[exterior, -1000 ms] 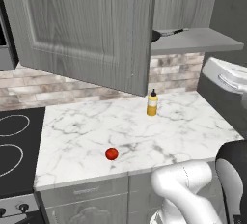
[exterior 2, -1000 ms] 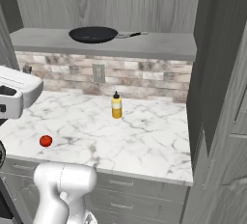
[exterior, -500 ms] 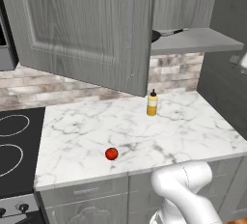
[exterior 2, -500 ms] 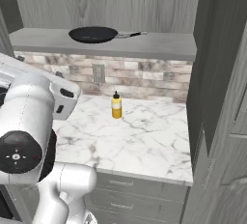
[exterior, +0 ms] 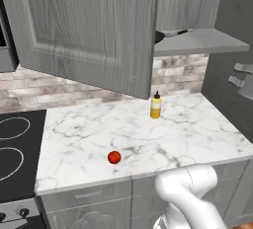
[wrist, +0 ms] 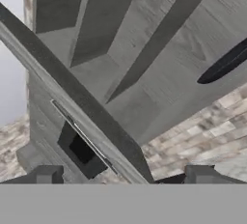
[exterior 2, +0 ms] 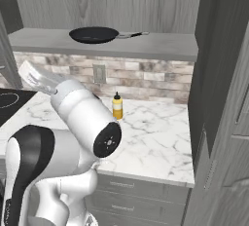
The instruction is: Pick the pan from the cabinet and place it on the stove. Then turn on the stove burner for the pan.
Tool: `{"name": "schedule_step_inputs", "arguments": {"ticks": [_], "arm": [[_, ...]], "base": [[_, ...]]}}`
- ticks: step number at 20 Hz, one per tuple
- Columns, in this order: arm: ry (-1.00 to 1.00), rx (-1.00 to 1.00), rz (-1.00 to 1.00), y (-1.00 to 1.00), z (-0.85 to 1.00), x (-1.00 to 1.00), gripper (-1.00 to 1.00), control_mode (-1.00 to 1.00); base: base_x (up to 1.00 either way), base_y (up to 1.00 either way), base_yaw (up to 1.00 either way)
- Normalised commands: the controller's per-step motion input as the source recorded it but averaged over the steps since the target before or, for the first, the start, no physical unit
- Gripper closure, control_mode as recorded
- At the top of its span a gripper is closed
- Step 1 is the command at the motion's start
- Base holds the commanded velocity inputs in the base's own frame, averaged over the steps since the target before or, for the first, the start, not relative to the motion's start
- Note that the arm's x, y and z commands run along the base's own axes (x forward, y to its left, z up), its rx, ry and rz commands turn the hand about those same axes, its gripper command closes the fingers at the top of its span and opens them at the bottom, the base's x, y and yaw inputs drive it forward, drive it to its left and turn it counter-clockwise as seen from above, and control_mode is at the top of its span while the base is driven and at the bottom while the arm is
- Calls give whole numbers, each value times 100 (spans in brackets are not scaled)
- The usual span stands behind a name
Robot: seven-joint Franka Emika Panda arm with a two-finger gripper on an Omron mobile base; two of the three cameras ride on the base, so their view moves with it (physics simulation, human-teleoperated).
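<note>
**Pan on the cabinet shelf, gripper open**

While the pan [exterior 2: 94, 35] sits on the open cabinet [exterior 2: 146, 49] shelf above the counter [exterior: 138, 139], the gripper [wrist: 123, 175] holds its fingers wide apart, empty. Below stand a yellow bottle [exterior 2: 117, 106] and tomato [exterior: 114, 157]; the stove [exterior: 15, 149] lies left.

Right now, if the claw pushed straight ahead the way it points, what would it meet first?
Most likely the edge of the open cabinet door, which cuts diagonally just ahead of the open claw. The pan sits off to one side on the shelf, not on that line. Depth is uncertain.
</note>
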Motion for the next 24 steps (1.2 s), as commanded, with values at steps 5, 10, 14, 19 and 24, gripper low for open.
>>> {"name": "schedule_step_inputs", "arguments": {"ticks": [5,10,14,19,24], "arm": [[9,11,21,36,-9,39,-100,-100],[13,2,19,44,-1,43,-100,-100],[15,1,19,35,0,47,-100,-100],[15,2,20,26,0,49,-100,-100],[15,1,19,28,-3,48,-100,-100]], "base": [[0,0,0],[0,0,0],[0,0,0],[0,0,0],[0,0,0]]}}
